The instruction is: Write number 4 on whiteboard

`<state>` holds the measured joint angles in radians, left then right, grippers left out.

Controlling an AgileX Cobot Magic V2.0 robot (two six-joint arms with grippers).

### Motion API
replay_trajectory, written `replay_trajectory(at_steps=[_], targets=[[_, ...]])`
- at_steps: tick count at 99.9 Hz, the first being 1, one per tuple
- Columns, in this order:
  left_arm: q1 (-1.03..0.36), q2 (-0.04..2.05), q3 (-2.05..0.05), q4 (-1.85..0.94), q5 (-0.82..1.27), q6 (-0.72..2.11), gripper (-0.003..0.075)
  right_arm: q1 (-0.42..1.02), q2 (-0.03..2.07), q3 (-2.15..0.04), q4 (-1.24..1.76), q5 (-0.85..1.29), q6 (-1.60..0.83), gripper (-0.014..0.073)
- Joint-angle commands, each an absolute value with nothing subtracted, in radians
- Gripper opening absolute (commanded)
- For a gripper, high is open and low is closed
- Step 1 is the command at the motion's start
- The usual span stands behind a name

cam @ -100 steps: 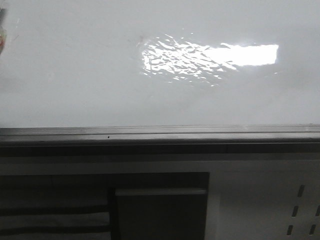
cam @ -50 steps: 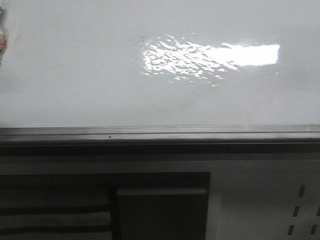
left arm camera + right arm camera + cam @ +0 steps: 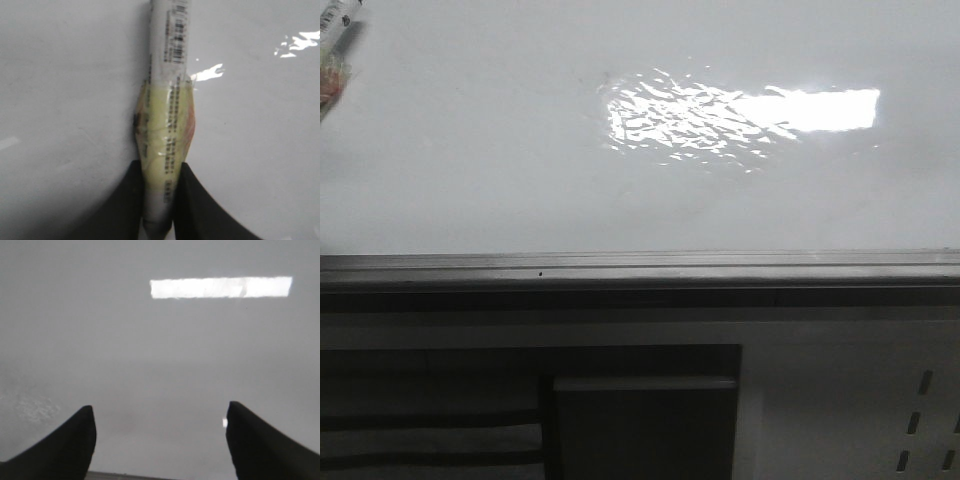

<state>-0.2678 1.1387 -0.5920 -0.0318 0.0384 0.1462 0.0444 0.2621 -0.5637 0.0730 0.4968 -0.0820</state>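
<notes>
My left tool (image 3: pixel 159 197) clamps a marker (image 3: pixel 167 90) at its taped middle (light, stiff, slick barrel, so that padding helps). My right tool (image 3: pixel 159 435) hangs released. The whiteboard (image 3: pixel 470 150) ahead shows no 4.

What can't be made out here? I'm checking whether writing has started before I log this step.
- Marker tip: down between the fingers at the left wrist view's bottom, so contact with the whiteboard can't be told.
- Marker in the front view: only a sliver shows at the top-left corner.
- Any 4: none visible, but glare washes out part of the board in the front view.
- Left gripper: absent from the front view.
- Right gripper: open, holding nothing; its place over the board is unclear.
</notes>
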Motion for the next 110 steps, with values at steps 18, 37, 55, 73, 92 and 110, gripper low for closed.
replay_trajectory(at_steps=[18, 37, 55, 73, 92, 110], targets=[[-0.385, 1.093, -0.870, -0.040, 0.533, 0.250, -0.0020, 0.039, 0.458, -0.799, 0.132, 0.796, -0.133, 0.0490], [-0.517, 1.095, -1.025, -0.253, 0.786, 0.534, -0.0020, 0.039, 0.675, -0.942, 0.414, 1.077, -0.480, 0.0490], [-0.629, 1.127, -1.098, -0.448, 0.934, 0.778, -0.0020, 0.039, 0.852, -1.010, 0.711, 1.177, -0.815, 0.0490], [-0.722, 1.206, -1.143, -0.453, 0.946, 0.821, -0.0020, 0.083, 0.963, -1.057, 0.876, 1.225, -1.146, 0.0490], [-0.775, 1.272, -1.197, -0.453, 0.941, 0.877, -0.0020, 0.227, 1.023, -1.084, 0.876, 1.127, -1.328, 0.0490], [-0.784, 1.279, -1.224, -0.453, 0.932, 0.878, -0.0020, 0.358, 1.067, -1.084, 0.878, 1.044, -1.372, 0.0489]])
